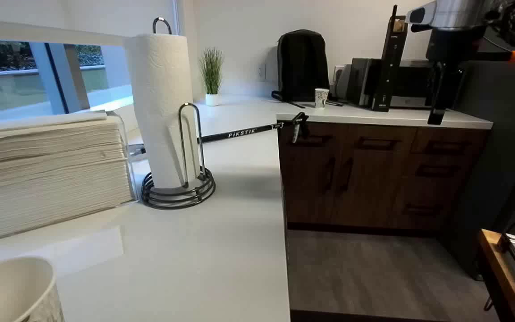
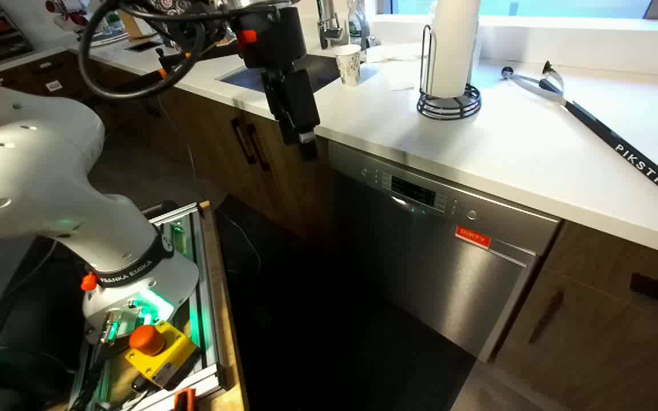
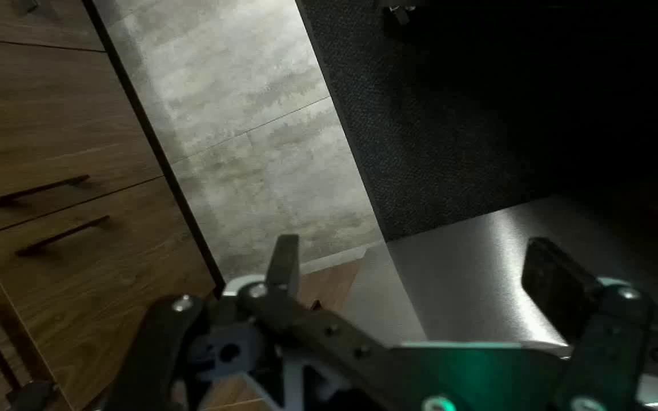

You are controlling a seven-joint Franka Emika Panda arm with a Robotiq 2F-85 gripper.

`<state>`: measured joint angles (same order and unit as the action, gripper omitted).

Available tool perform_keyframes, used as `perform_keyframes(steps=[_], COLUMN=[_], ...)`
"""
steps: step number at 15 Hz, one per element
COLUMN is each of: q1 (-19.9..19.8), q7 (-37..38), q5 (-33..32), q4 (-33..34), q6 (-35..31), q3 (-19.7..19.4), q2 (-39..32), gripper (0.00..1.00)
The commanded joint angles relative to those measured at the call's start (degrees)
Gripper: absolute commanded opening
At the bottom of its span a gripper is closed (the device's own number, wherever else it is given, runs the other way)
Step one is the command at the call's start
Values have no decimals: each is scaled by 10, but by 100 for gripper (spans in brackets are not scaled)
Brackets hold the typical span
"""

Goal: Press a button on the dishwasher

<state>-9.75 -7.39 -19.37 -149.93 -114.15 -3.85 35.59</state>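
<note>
I had the black two-fingered end effector (image 3: pixel 412 257) spread, pointing down, with the silver metal dishwasher (image 2: pixel 434 260) rightward and lower in an exterior view, its long grey control strip (image 2: pixel 357 166) running beneath the flat white surface (image 2: pixel 494 154).

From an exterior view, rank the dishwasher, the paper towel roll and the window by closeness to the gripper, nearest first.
1. Stainless-steel dishwasher: under the front edge of the countertop, the side where the gripper hangs.
2. Paper towel roll: upright on its wire holder, set back from that edge.
3. Window: behind the countertop, at the rear.
</note>
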Motion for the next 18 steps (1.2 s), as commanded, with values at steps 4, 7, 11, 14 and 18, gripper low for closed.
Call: perform_keyframes(steps=[4, 7, 11, 14, 18], q1=[8, 8, 32, 62, 135], q7=[4, 4, -15, -94, -269], q5=[-4, -4, 19, 49, 168], q4=[1, 1, -12, -9, 18], q6=[3, 3, -162, -276, -346], q3=[-7, -7, -35, -66, -136], q2=[0, 0, -62, -132, -243], gripper=[100, 100, 100, 100, 100])
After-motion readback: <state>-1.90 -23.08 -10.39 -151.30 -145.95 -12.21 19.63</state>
